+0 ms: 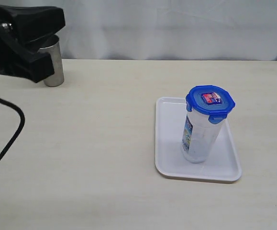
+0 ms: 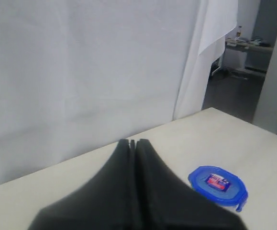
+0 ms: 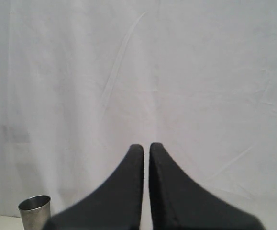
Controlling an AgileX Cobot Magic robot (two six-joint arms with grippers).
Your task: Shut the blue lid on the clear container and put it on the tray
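The clear container (image 1: 199, 135) stands upright on the white tray (image 1: 170, 163) at the right of the table. The blue lid (image 1: 210, 102) sits on top of it, red-and-white sticker facing up. The same lid (image 2: 218, 184) shows in the left wrist view, beyond the fingers. My left gripper (image 1: 41, 63) hangs at the upper left of the exterior view, raised above the table and far from the tray. Its black fingers (image 2: 120, 163) are pressed together on nothing. My right gripper (image 3: 146, 149) is outside the exterior view; its fingers (image 3: 158, 163) are nearly touching, facing the white curtain, holding nothing.
A tapered steel cup (image 1: 54, 62) stands at the back left, partly behind the left gripper, and also shows as a steel cup (image 3: 34, 212) in the right wrist view. A black cable (image 1: 14, 129) loops over the table's left edge. A white curtain backs the table.
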